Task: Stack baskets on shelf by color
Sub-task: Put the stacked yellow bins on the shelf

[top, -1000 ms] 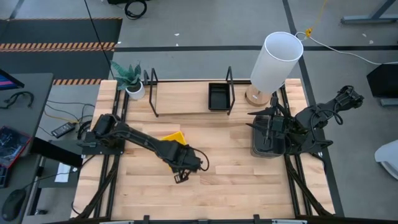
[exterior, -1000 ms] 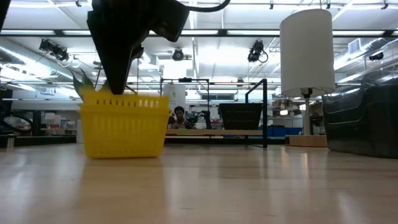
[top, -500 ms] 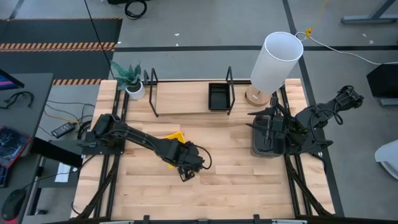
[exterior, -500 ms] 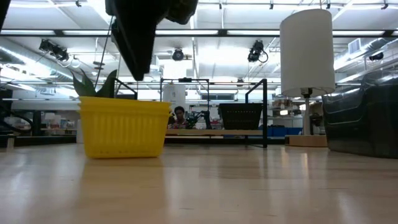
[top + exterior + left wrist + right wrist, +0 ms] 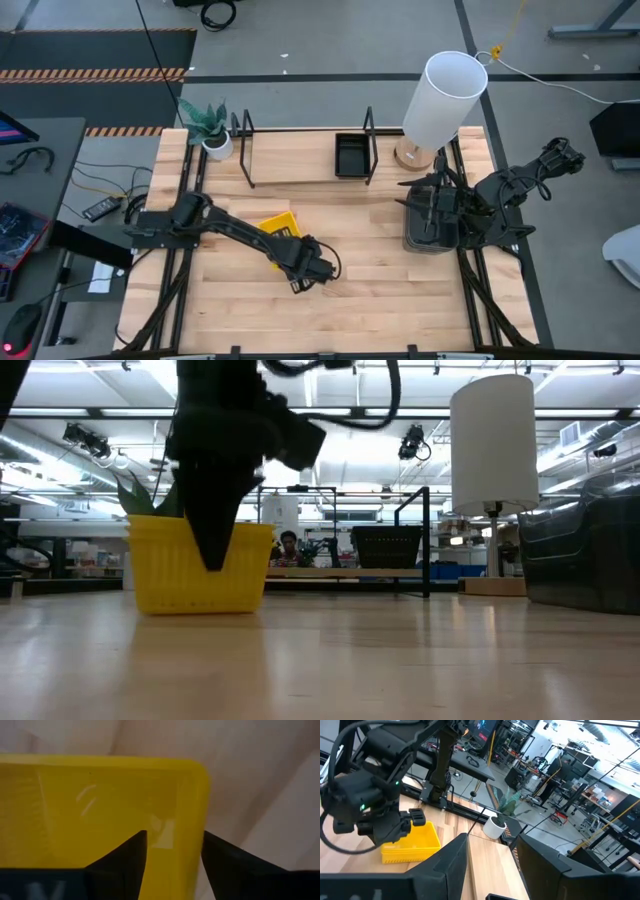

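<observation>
Yellow basket (image 5: 277,225): sitting left of table centre. Left gripper (image 5: 172,855) is straddling its rim wall, fingers apart, likely readying a grip for lifting. Black basket (image 5: 351,155) is waiting on the shelf (image 5: 300,170) at twelve o'clock. Right gripper (image 5: 490,865), fingers apart, is idling over the grey baskets (image 5: 428,232) at three o'clock.

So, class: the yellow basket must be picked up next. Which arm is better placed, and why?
The left. Its gripper is open, with its fingers either side of the yellow basket rim. The right gripper is also open, but sits across the table above the dark grey baskets.
</observation>
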Tool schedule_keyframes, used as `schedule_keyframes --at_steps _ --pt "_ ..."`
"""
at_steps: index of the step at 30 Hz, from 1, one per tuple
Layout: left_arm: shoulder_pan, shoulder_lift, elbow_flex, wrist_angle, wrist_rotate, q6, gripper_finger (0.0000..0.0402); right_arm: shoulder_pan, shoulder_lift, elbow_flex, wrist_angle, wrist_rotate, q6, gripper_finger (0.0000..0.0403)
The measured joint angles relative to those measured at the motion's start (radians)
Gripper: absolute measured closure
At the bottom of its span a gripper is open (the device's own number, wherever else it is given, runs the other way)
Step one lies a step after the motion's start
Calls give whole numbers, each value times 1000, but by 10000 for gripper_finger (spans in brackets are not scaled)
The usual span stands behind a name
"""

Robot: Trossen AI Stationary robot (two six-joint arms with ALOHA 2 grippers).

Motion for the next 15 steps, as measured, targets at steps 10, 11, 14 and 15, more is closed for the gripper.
schedule_keyframes --at_steps 10,11,14,15 --pt "40 35 15 -17 8 172 339 -4 0 0 0 0 0 227" --pt "44 35 28 -19 8 197 362 -6 0 0 0 0 0 227" --pt "51 31 95 -31 -16 305 384 -18 0 0 0 0 0 227" --pt "52 31 127 -54 -53 330 382 -22 0 0 0 0 0 227"
